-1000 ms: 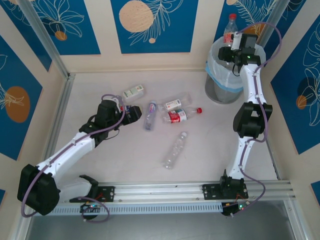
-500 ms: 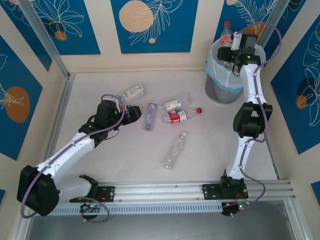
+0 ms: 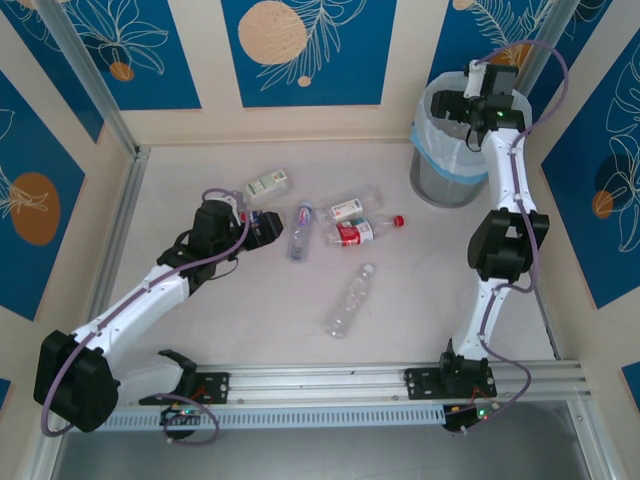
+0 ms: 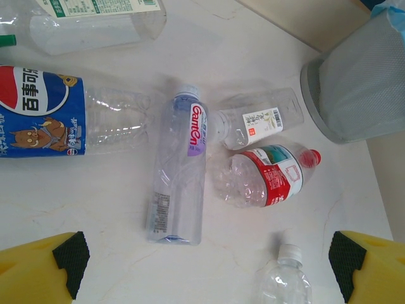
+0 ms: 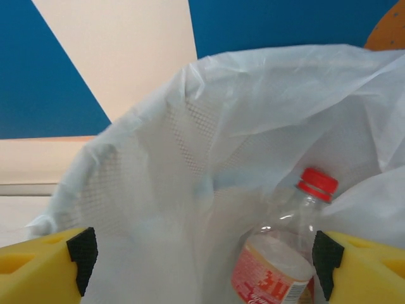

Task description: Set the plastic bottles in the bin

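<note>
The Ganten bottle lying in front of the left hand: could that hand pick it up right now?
Probably yes. The left hand is open, and the Ganten bottle lies uncovered ahead of its spread fingers. The Pepsi bottle and red-label bottle lie close beside it, so they might get nudged.

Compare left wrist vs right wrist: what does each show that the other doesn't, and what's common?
Left wrist, not right wrist: bottles lying on the table: Pepsi-label bottle, Ganten bottle, gold-label bottle, red-label bottle, green-white-label bottle, white-capped bottle, plus the bin seen from outside.
Right wrist, not left wrist: the bag liner with a red-capped bottle inside.
Both: the bin, and yellow fingers spread wide; left gripper and right gripper grip nothing.
</note>
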`<state>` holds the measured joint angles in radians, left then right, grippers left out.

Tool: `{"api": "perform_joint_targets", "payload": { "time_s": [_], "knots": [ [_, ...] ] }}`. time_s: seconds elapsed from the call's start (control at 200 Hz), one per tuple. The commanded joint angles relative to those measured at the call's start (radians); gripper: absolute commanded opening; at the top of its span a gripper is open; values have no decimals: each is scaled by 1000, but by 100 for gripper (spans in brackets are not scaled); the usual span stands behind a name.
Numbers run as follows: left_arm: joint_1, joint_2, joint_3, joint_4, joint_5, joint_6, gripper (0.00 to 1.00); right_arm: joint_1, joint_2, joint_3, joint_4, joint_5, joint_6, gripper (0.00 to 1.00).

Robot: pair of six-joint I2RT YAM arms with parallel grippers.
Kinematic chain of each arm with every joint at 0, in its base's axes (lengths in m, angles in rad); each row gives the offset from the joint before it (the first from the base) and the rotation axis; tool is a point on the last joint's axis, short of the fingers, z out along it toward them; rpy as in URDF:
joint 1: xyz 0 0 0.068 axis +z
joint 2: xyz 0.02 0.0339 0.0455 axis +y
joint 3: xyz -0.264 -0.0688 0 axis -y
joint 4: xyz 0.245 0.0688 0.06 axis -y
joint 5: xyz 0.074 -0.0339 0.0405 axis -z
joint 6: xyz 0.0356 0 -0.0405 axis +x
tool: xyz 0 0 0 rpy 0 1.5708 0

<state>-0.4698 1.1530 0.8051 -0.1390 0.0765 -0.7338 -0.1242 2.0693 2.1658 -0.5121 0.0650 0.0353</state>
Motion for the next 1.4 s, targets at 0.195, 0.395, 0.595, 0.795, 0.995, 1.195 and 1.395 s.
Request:
{"api": "perform_joint_targets", "payload": {
  "time_s": [0.195, 0.395, 0.595, 0.795, 0.995, 1.195, 1.395],
  "knots": [
    [-6, 3, -6, -8, 21, 17, 99, 46, -253, -212, 78, 37, 64, 100],
    [-8, 47, 22, -57, 37, 53, 99, 119, -501, -521, 139, 27, 120, 99],
    [-10, 85, 45, -108, 37, 89, 99, 271, -785, -823, 172, 143, 146, 100],
    [-34, 121, 74, -126, 77, 152, 99, 478, -951, -1005, 52, 238, 268, 100],
    [-72, 137, 77, -177, 70, 203, 99, 627, -971, -1080, -214, 315, 535, 100],
    [-83, 120, 43, -168, 39, 209, 99, 819, -971, -1163, -314, 356, 834, 100],
    [-85, 83, 30, -179, 86, 237, 99, 1009, -940, -1219, -400, 418, 1212, 100]
  ]
}}
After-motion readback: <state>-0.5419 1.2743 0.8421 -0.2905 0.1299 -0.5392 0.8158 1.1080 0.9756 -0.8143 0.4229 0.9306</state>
